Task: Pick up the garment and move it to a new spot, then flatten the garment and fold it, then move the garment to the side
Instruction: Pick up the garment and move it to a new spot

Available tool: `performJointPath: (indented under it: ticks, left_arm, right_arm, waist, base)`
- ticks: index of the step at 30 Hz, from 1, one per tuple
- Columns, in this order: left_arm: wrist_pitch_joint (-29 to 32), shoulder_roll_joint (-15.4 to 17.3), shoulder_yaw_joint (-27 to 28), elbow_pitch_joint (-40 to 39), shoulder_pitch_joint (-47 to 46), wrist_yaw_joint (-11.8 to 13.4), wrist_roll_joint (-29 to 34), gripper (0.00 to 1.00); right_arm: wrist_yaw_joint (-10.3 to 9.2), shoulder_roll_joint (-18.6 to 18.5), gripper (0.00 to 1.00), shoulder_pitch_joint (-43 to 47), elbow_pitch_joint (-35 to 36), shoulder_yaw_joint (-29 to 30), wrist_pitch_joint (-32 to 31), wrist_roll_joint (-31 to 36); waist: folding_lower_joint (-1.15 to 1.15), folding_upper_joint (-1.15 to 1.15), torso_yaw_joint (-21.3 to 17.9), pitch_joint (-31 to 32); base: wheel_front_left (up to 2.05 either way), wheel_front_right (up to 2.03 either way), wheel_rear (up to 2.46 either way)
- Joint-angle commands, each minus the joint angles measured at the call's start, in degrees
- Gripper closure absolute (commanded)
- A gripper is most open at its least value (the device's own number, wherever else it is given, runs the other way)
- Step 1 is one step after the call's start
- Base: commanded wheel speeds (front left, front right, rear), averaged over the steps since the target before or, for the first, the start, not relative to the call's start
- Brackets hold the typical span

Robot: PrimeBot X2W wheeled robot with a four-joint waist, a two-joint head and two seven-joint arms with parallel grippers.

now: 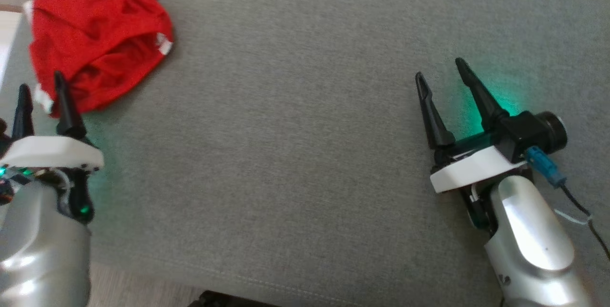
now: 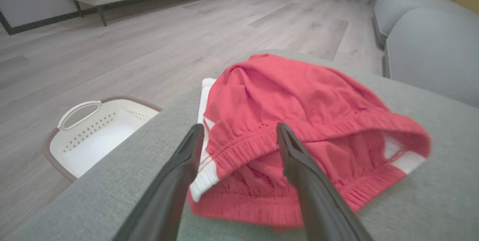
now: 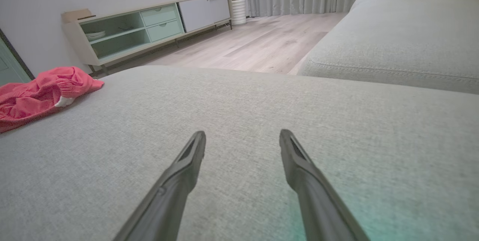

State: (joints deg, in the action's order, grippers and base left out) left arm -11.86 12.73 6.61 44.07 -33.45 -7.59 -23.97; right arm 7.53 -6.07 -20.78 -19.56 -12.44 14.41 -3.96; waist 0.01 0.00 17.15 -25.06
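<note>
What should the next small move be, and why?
Probably lower the left gripper so its open jaws straddle the near elastic edge of the garment. It lies crumpled and unheld at the left corner of the cushion, with that gripper right at its edge. The right gripper, also open, is far off.

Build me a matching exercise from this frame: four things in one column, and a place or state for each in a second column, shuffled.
Things:
1. garment
2. left hand
3. right hand
4. basket

Places or states:
A. on the floor, beside the cushion
B. open, over bare cushion
C. crumpled, near the cushion's left edge
D. open, fingers at the garment's near edge

Pairs: 1-C, 2-D, 3-B, 4-A
</note>
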Motion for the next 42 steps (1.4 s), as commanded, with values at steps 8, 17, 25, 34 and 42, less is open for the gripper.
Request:
performJointPath:
  ticks: [8,17,25,34,42]
  left_arm:
    - [2.1,7.2,-0.2,12.6,-6.4,0.1,-4.8,0.0]
    - [-2.6,11.1,-5.8,12.4,-10.0,0.1,-4.9,1.0]
    - [-3.1,14.4,-13.3,-9.4,-16.0,0.1,-0.1,1.0]
    - [-2.8,7.4,-23.2,-22.8,-17.5,0.1,-0.7,1.0]
    - [-1.3,-1.8,-33.2,-27.6,-11.9,0.1,-3.3,1.0]
  right_arm:
    - [-0.04,-1.6,0.0,0.1,5.1,-0.1,-1.9,0.4]
    - [-0.04,-0.6,0.0,0.6,4.5,1.1,-1.4,-0.1]
    - [-0.04,2.4,0.0,1.1,-0.6,1.6,0.3,-2.9]
    - [-0.04,3.2,0.0,2.3,-1.4,1.0,0.6,-7.7]
    - [-0.04,3.2,0.0,4.3,-0.9,0.4,0.6,-10.6]
  waist:
    - [-0.01,0.0,-3.6,-4.1]
    - [-0.01,0.0,-4.3,-2.5]
    - [-0.01,0.0,-7.8,5.2]
    - [-0.01,0.0,-15.5,11.3]
    - [-0.01,0.0,-21.7,13.8]
  base:
    - [0.0,0.0,0.0]
    - [0.0,0.0,0.0]
    - [0.0,0.0,0.0]
    - [0.0,0.0,0.0]
    - [0.0,0.0,0.0]
